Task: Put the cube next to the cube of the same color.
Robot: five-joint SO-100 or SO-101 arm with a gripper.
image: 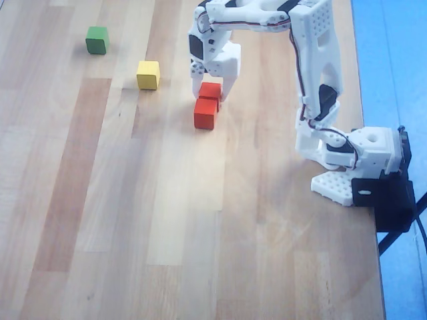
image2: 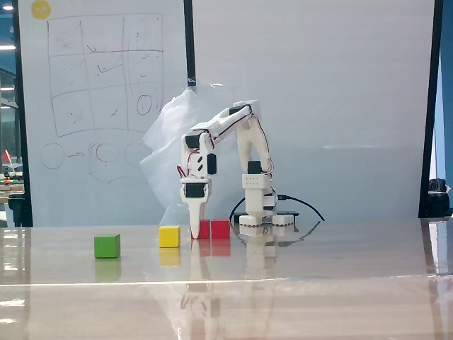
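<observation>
On the bench (image: 100, 200), near its far-right part in the overhead view, we see two red cubes touching: the cube (image: 211, 90) lies between the fingertips of the gripper (image: 212, 91), and the other red cube (image: 205, 113) sits directly against it on the near side. In the fixed view the pair stands side by side, the cube (image2: 204, 229) partly behind the gripper (image2: 195, 232) and its twin (image2: 220, 229) to the right. A yellow cube (image: 148, 75) rests nearby and a green cube (image: 97, 40) well apart.

We judge the placement essentially made; the risk lies in the release and retreat. One finger stands next to the seam between the two cubes, so a spreading jaw or a slanted lift could push the twin aside or drag the cube out of contact. A sideways withdrawal could also reach the yellow cube, which lies just beside the gripper in the fixed view.

The fingers bracket the cube closely, but we cannot tell whether they press on it or have parted slightly.

The arm rises from its base (image: 360, 167) at the bench's right edge, arches up and over, and points the gripper almost straight down, tips at bench level.
</observation>
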